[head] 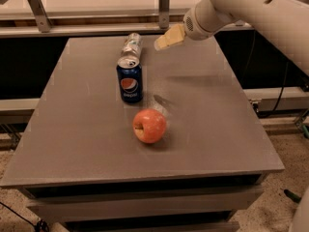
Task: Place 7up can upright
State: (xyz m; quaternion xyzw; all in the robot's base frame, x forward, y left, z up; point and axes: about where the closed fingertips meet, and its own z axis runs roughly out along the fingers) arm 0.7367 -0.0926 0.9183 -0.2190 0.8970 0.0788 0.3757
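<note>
1. The 7up can [131, 44] lies on its side near the far edge of the tabletop [217, 129]. Its length runs away from the camera, and its near end is just behind the Pepsi can [130, 79]. I cannot tell whether the two touch.
2. The Pepsi can stands upright. The apple [149, 125] sits nearer the camera, apart from both cans.
3. The end effector [166, 38] hovers above the tabletop just to the right of the 7up can, holding nothing. I cannot tell whether it is wide or narrow.
4. The step in hand looks like the approach. The can is not yet grasped, so the task is at its start.
5. To do it well, come down across the can's round body from above or from its free right side, so the Pepsi can is not knocked over.
6. Grip near the middle, since a lying can may roll under a glancing touch.
7. Once it is held, lift clear, turn the can on end, and set it on bare tabletop well apart from the Pepsi can and apple before letting go.
</note>
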